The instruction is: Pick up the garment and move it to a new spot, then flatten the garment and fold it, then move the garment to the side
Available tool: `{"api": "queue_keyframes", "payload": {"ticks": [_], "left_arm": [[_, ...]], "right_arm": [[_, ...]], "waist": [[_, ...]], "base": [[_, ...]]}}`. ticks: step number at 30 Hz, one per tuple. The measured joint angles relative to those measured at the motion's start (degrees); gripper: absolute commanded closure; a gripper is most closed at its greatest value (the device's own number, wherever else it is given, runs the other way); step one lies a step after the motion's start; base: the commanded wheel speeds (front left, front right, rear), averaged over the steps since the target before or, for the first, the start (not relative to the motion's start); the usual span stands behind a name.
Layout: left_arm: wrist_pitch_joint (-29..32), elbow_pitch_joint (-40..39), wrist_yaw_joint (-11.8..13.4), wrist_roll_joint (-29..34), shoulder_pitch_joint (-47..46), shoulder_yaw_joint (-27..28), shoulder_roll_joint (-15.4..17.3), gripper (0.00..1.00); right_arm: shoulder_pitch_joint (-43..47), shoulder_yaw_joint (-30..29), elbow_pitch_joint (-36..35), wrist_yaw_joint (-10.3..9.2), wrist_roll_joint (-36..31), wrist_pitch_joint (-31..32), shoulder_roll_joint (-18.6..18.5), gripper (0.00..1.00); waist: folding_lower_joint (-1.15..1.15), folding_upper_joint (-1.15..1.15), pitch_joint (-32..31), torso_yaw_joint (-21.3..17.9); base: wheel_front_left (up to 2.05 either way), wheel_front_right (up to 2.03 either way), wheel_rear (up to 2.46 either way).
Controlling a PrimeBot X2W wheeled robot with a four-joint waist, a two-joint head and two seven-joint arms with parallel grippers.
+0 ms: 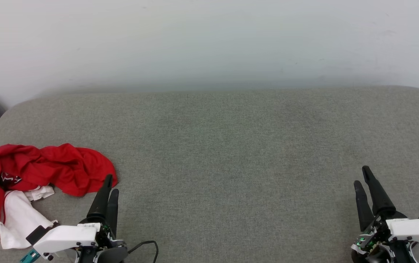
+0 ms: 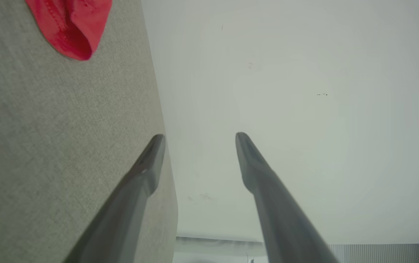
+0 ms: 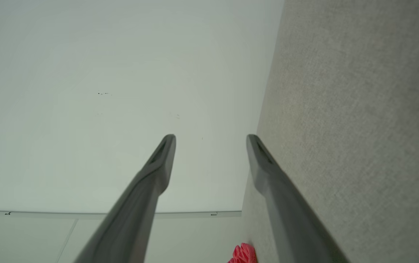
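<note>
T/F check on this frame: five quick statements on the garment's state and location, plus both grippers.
1. The garment lies bunched up at the left end of the grey surface. True.
2. The left gripper is clamped on the garment. False: its fingers stand apart with nothing between them, beside the red fabric.
3. The right gripper is open and empty. True.
4. The garment is folded flat. False: it is a crumpled heap, with a white sleeve spilling out towards the robot.
5. The garment lies closer to the right gripper than to the left gripper. False: it sits right by the left gripper, with the right gripper far across the surface.
</note>
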Motion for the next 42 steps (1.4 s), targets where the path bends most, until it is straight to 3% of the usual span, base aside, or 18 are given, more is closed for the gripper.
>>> {"api": "queue_keyframes", "payload": {"ticks": [8, 15, 26, 42], "left_arm": [[-2.26, -0.87, 0.00, 3.47, -0.63, -2.69, 0.13, 0.00], [-4.09, -2.64, 0.00, 9.04, -0.66, -3.42, 0.13, 0.00], [-6.46, -3.49, 0.00, 21.86, -0.66, -4.67, 0.12, 0.00], [-9.56, -3.13, 0.00, 42.29, -1.23, -5.27, 0.18, 0.00]], "right_arm": [[-0.01, 1.89, -1.03, 0.00, -3.22, -2.36, -0.24, 0.00], [-0.02, 2.45, -1.96, 0.00, -9.91, -4.08, -0.60, 0.00], [-0.03, 3.38, -2.52, 0.00, -29.38, -6.45, -1.04, 0.00], [-0.31, 3.38, -1.53, 0.00, -49.90, -8.01, -0.29, 0.00]], "waist": [[0.00, 0.00, -0.09, 0.12], [0.00, 0.00, -0.17, 0.21], [0.00, 0.00, -0.28, 0.32], [0.00, 0.00, -0.59, 0.31]], "base": [[0.00, 0.00, 0.00], [0.00, 0.00, 0.00], [0.00, 0.00, 0.00], [0.00, 0.00, 0.00]]}}
